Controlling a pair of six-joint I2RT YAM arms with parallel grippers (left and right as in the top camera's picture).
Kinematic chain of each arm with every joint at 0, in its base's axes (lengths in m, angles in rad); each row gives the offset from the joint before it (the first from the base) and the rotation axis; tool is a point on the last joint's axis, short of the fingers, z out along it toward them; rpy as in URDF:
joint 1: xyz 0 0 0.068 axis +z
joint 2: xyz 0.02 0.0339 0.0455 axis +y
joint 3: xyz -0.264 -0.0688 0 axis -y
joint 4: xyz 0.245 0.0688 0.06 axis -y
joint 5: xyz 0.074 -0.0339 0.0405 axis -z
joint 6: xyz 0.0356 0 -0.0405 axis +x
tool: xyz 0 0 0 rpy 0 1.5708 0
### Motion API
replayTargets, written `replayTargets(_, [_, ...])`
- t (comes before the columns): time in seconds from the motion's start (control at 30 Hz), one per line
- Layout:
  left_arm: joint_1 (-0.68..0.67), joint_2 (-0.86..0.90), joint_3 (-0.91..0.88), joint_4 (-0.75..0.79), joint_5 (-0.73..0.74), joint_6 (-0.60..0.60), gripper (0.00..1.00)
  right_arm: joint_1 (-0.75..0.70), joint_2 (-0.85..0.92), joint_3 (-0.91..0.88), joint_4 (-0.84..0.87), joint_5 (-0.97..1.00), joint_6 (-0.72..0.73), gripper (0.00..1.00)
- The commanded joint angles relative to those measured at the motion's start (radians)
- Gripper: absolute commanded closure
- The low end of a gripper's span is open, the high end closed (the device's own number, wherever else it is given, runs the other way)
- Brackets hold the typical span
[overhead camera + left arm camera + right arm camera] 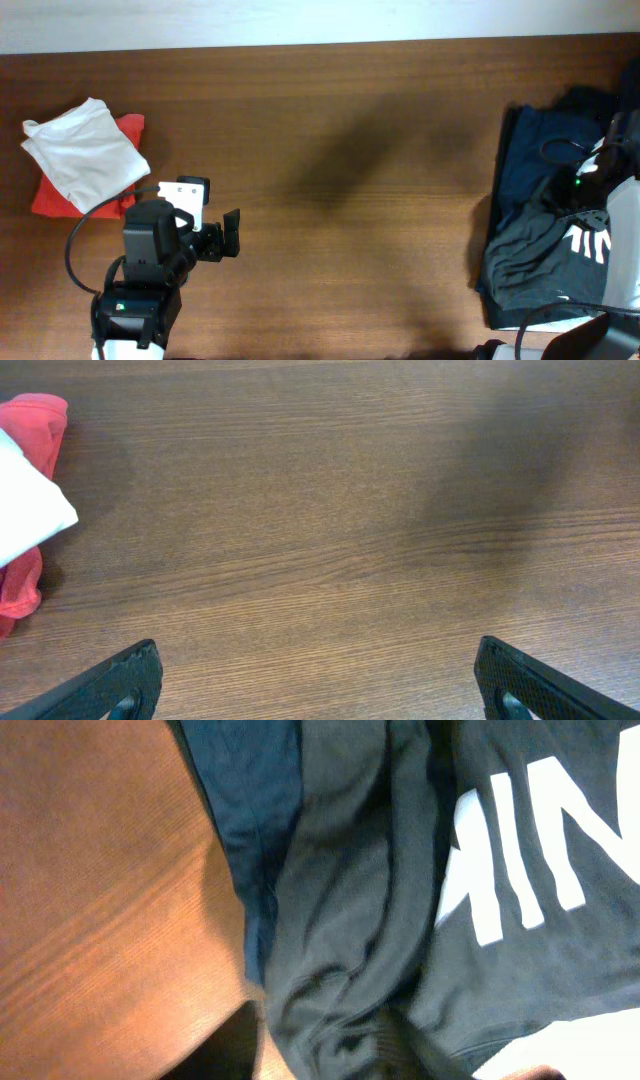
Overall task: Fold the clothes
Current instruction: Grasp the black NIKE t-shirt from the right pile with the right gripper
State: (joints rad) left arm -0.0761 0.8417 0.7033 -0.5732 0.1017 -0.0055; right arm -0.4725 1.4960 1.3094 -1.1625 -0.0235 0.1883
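A black T-shirt with white block lettering [545, 255] lies crumpled at the right edge of the table, on top of a navy garment [530, 150]. In the right wrist view the T-shirt [520, 850] fills the right side of the frame, with the navy garment [245, 790] beside it. My right gripper [315, 1040] is partly open and empty above the T-shirt. A folded white garment [85, 155] lies on a red one [128, 128] at the far left; both also show in the left wrist view, white [25, 510] and red [40, 415]. My left gripper [315, 680] is open and empty over bare wood.
The wooden table [350, 150] spans the whole view. My left arm [150, 270] stands at the front left, and my right arm [595, 165] reaches over the dark pile at the right edge.
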Motion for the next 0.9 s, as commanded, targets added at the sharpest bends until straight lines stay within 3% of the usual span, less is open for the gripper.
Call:
replayTargets(0.0, [0.005, -0.003, 0.017, 0.003, 0.014, -0.010, 0.01, 0.002, 0.005, -0.101, 0.074, -0.034, 0.003, 0.53])
replayTargets(0.07, [0.005, -0.003, 0.017, 0.003, 0.014, -0.010, 0.01, 0.002, 0.009, -0.180, 0.154, -0.034, 0.003, 0.46])
replayTargets(0.23, [0.005, -0.003, 0.017, 0.003, 0.014, -0.010, 0.01, 0.002, 0.060, -0.328, 0.334, -0.041, 0.057, 0.48])
replayTargets(0.27, [0.005, -0.003, 0.017, 0.003, 0.014, -0.010, 0.01, 0.002, 0.067, -0.329, 0.335, -0.044, 0.056, 0.59])
replayTargets(0.33, [0.005, -0.003, 0.017, 0.003, 0.014, -0.010, 0.01, 0.002, 0.067, -0.329, 0.341, -0.044, 0.056, 0.64])
replayTargets(0.4, [0.005, -0.003, 0.017, 0.003, 0.014, -0.010, 0.01, 0.002, 0.067, -0.329, 0.340, -0.045, 0.056, 0.96])
replayTargets(0.5, [0.005, -0.003, 0.017, 0.003, 0.014, -0.010, 0.01, 0.002, 0.061, -0.307, 0.296, -0.045, 0.056, 0.96])
replayTargets(0.67, [0.005, -0.003, 0.017, 0.003, 0.014, -0.010, 0.01, 0.008, 0.039, 0.050, -0.016, -0.054, 0.029, 0.96])
replayTargets(0.73, [0.005, -0.003, 0.017, 0.003, 0.014, -0.010, 0.01, 0.060, 0.037, 0.158, -0.095, -0.146, -0.108, 0.96])
replayTargets(0.87, [0.005, -0.003, 0.017, 0.003, 0.014, -0.010, 0.01, 0.191, 0.035, 0.179, -0.090, -0.376, -0.266, 0.96])
